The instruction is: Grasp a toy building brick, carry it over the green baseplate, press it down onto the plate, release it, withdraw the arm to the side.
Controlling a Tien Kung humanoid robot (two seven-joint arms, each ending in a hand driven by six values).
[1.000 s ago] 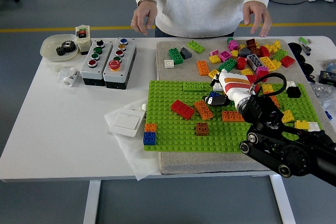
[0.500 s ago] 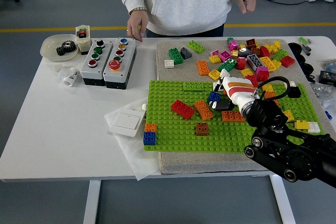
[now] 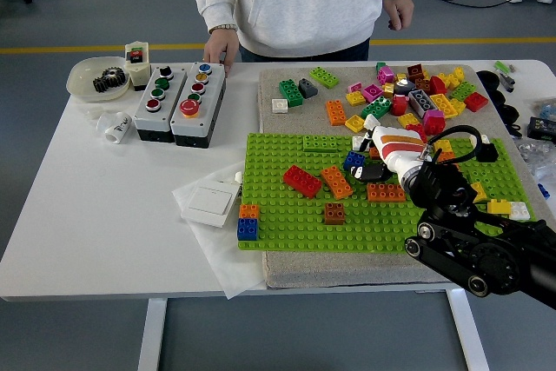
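The green baseplate [image 3: 287, 215] lies on a grey mat in the middle of the table. A small blue brick [image 3: 354, 161] sits on the plate near its far edge. My right hand [image 3: 372, 168], white with orange stripes and black fingers [image 3: 368, 174], hovers just right of that brick, fingers relaxed and holding nothing. Around it on the plate stand a red brick [image 3: 301, 181], an orange brick [image 3: 337, 182], another orange brick [image 3: 385, 192] and a brown brick [image 3: 334, 213]. My left arm is out of view.
Several loose bricks [image 3: 408, 93] lie on the mat beyond the plate. Two button boxes [image 3: 178, 102], a bowl with a gear [image 3: 97, 78] and a white switch plate [image 3: 211, 202] are on the left. A person's hand [image 3: 221, 45] rests at the far edge.
My right hand has shifted right, uncovering the blue brick, which stays on the plate. The person has moved left and lowered one hand to the table edge.
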